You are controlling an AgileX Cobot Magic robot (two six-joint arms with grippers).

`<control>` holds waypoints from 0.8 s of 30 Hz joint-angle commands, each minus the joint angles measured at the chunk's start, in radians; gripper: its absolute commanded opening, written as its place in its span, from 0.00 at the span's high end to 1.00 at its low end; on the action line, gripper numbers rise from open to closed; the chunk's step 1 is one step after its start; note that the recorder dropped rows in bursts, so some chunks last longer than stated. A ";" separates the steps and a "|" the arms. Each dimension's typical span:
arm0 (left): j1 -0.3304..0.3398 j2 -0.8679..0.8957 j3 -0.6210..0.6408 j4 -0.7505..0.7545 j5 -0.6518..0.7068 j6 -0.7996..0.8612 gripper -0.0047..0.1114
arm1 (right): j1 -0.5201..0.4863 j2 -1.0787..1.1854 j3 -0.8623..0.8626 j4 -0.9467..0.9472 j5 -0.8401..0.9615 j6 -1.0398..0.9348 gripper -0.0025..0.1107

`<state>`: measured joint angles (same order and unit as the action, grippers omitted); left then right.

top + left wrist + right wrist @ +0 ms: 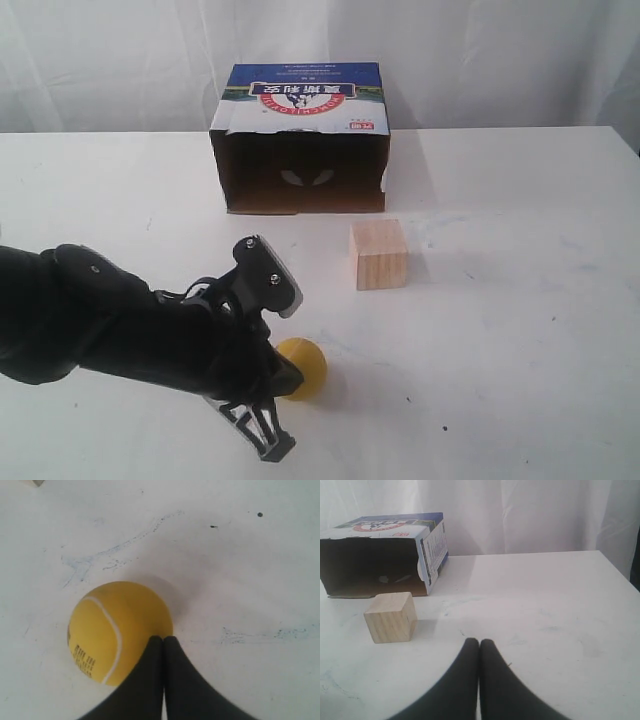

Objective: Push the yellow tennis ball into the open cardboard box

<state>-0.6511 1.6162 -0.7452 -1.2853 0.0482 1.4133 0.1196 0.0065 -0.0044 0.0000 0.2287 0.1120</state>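
Observation:
The yellow tennis ball lies on the white table near the front, well short of the open cardboard box. The box stands at the back with its dark opening turned toward the ball. My left gripper is shut, and its tips rest against the ball's side. In the left wrist view the closed fingertips touch the ball beside its pale seam. My right gripper is shut and empty above bare table. It points to the right of the box and does not show in the exterior view.
A pale wooden cube stands right of the line from ball to box, a little before the box's right corner; it shows too in the right wrist view. White curtains hang behind the table.

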 commanded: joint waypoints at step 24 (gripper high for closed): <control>0.000 0.000 -0.002 0.029 -0.198 -0.019 0.96 | -0.001 -0.007 0.004 0.000 -0.008 -0.002 0.98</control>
<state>-0.6511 1.6129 -0.7508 -1.2499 -0.1603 1.4134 0.1196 0.0065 -0.0044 0.0000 0.2287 0.1120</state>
